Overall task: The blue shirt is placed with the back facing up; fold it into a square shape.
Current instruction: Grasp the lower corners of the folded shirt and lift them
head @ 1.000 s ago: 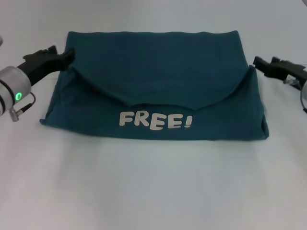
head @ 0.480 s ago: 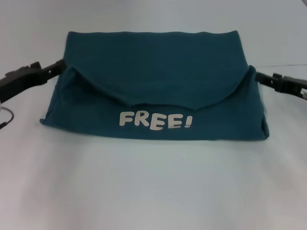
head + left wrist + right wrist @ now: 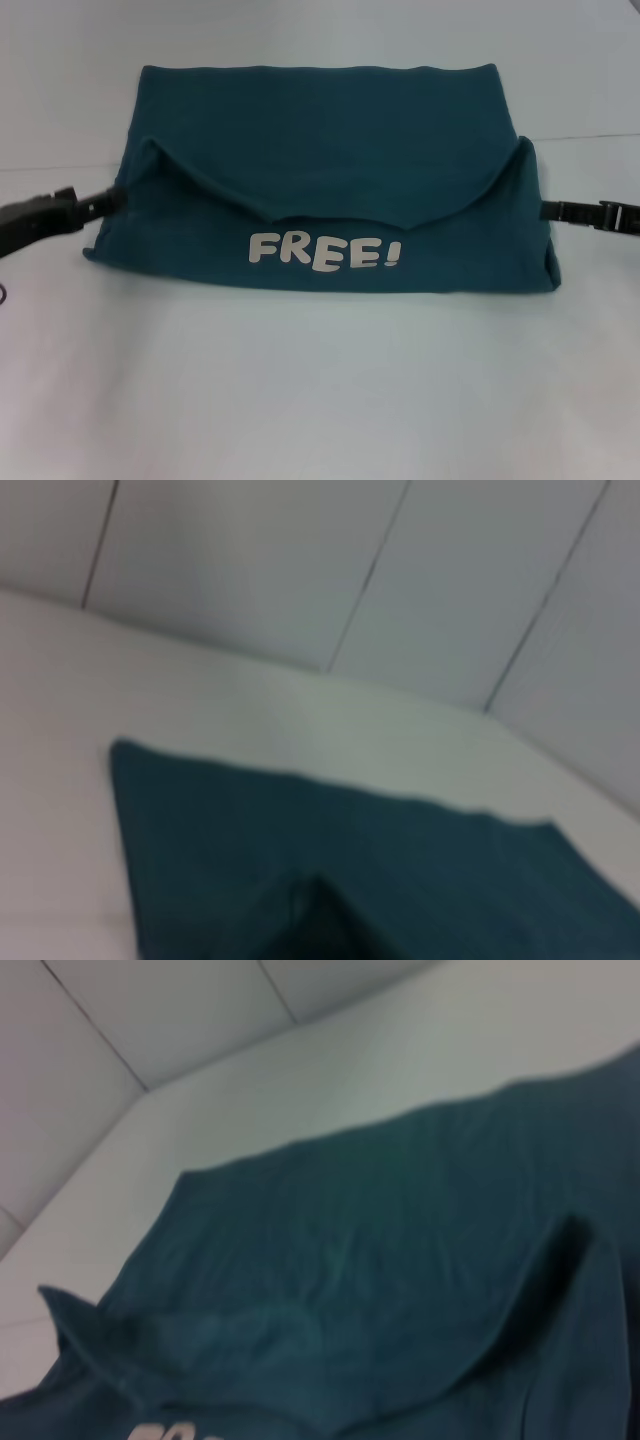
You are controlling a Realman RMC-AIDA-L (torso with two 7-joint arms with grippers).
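Blue shirt (image 3: pixel 320 170) fills table (image 3: pixel 320 400) centre; bare table in front, both sides.

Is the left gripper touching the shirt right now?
Not touching: it is held above the shirt, though in the head view the left gripper's tip overlaps the shirt's left edge with no gap showing.

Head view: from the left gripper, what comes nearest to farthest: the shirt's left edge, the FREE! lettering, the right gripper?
1. Left edge of the shirt, beside the left gripper.
2. FREE! lettering, front middle.
3. Right gripper, right side.
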